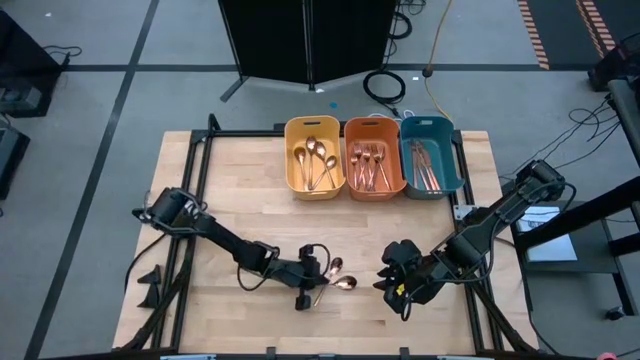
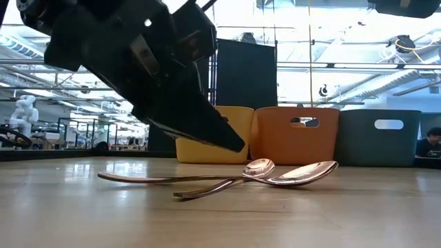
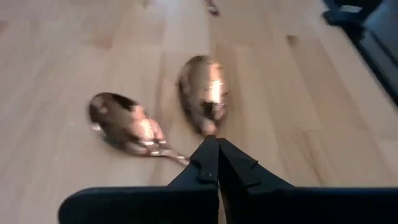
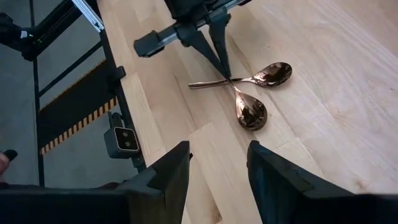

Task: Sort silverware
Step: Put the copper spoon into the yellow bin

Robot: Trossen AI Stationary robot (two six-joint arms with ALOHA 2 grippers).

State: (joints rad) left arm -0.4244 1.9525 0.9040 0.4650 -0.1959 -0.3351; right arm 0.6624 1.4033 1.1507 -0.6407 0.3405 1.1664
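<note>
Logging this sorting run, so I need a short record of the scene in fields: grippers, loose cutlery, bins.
left gripper: fingers shut, tips down where the two spoon handles cross
right gripper: open, empty, waiting to the right of the spoons
loose spoons: two, crossed at the handles, on the table's near side
yellow bin: spoons
orange bin: forks
teal bin: knives, it seems

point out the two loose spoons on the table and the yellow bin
spoon nearer the bins point(image 4: 275, 73), right wrist view, on its bowl
spoon nearer the table's front edge point(image 4: 250, 114), right wrist view, on its bowl
yellow bin point(image 1: 290, 158), high view, on its left wall
</note>
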